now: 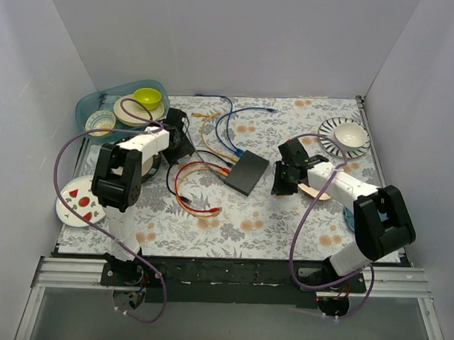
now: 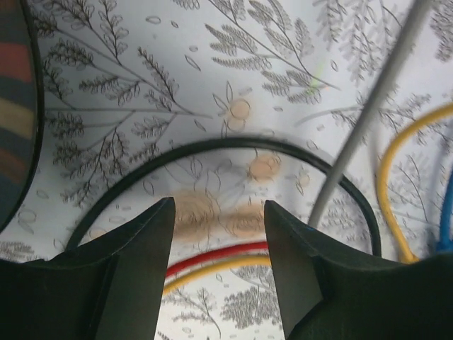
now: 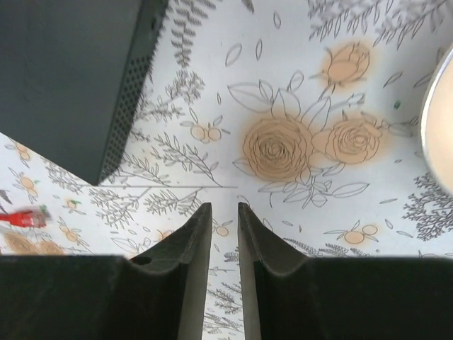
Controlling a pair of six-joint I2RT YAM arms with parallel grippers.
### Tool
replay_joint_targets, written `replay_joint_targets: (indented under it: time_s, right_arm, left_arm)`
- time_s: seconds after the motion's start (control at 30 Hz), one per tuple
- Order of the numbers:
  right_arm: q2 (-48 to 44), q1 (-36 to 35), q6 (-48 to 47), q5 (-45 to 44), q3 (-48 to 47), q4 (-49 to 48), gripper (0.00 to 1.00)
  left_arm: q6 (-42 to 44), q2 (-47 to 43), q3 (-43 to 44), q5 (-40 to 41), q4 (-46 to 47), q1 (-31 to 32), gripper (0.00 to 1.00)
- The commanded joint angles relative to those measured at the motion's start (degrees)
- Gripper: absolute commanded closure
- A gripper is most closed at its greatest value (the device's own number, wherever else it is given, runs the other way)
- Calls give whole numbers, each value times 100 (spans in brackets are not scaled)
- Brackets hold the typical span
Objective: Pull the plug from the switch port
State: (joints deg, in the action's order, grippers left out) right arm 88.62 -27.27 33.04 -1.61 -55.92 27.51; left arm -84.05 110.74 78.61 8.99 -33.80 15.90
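The switch is a flat black box lying mid-table, with blue, yellow and red cables plugged into its upper-left edge. My left gripper is to its left, open and empty, low over a black cable loop and red and yellow cables in the left wrist view. My right gripper is just right of the switch, its fingers nearly together and holding nothing. The switch's corner fills the right wrist view's upper left. A loose red plug lies at the left.
A teal tub holding bowls stands at the back left. A strawberry plate is at the left edge. A striped plate carries a white bowl at the back right. Loose cables spread left of the switch.
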Motion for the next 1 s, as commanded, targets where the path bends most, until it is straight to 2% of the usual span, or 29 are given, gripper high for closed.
replay_joint_targets:
  time_s: [0.0, 0.03, 0.13, 0.17, 0.4, 0.5, 0.73, 0.97]
  right_arm:
    - [-398, -121, 185, 284, 361, -307, 71]
    - [-424, -138, 194, 284, 423, -316, 71]
    - [-591, -165, 221, 266, 652, -334, 71]
    - [-617, -165, 229, 257, 705, -342, 71]
    - [-232, -165, 387, 564, 741, -852, 72]
    - [190, -165, 440, 688, 574, -1063, 73]
    - [1112, -130, 335, 504, -295, -1002, 73]
    - [1500, 107, 19, 196, -990, -659, 73]
  left_arm:
    - [-50, 385, 576, -73, -91, -131, 47]
    - [-33, 483, 655, -125, -118, -131, 47]
    - [29, 677, 779, -529, -144, -114, 55]
    - [29, 634, 692, -704, -118, -87, 61]
    - [21, -298, -802, -1180, 357, 457, 85]
    - [-41, -623, -1303, -1347, 462, 686, 90]
    - [-59, -1142, -1761, -1585, 524, 1064, 91]
    - [-129, -1344, -1893, -1866, 559, 1433, 91]
